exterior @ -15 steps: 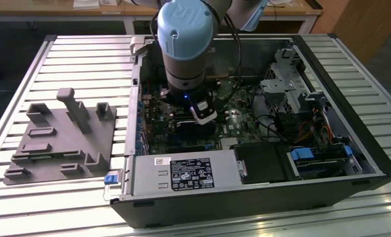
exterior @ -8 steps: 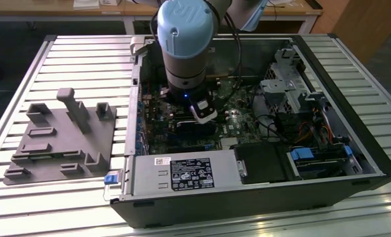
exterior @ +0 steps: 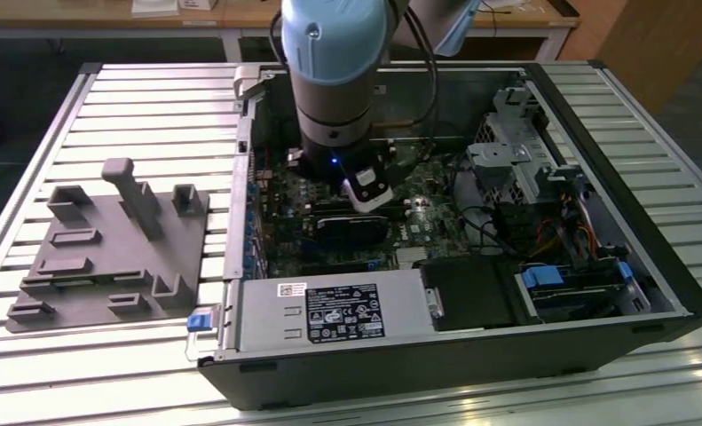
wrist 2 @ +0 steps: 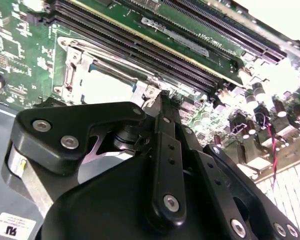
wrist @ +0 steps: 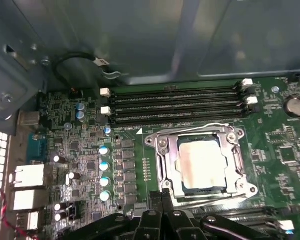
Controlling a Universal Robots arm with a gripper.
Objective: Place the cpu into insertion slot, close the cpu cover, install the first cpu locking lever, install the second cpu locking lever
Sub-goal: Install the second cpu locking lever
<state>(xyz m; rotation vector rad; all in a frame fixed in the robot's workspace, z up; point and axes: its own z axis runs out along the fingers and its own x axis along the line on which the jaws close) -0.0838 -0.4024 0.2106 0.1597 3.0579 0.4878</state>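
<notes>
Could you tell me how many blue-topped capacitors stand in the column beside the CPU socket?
4, in the first wrist view, between the cpu cover and the rear ports; the gripper may hide others.

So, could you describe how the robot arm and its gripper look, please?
In the exterior view, the arm is a thick round column, light blue at its upper joint and grey lower down, with black cables running beside it. Its wrist end is black, with a small blue light and a white block. In the second wrist view, the gripper is made of matte black flat links, joined by silver screws.
</notes>
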